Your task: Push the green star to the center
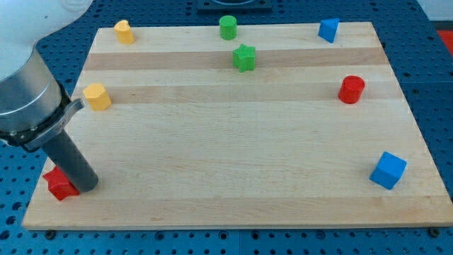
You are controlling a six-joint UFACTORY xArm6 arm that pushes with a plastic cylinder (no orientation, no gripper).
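My tip [86,188] stands at the near left corner of the wooden board [233,177], touching or just beside the red block [61,184]; it is a bare rod with no jaws, holding nothing, and well apart from its target. The green star [244,58] lies far and slightly right of middle, just near of the green cylinder [227,27], so it needs pushing from its far side. The diagonal approach looks unobstructed, while the two yellow blocks [97,96] [124,32], red cylinder [351,90] and two blue blocks [388,170] [328,30] sit near the edges
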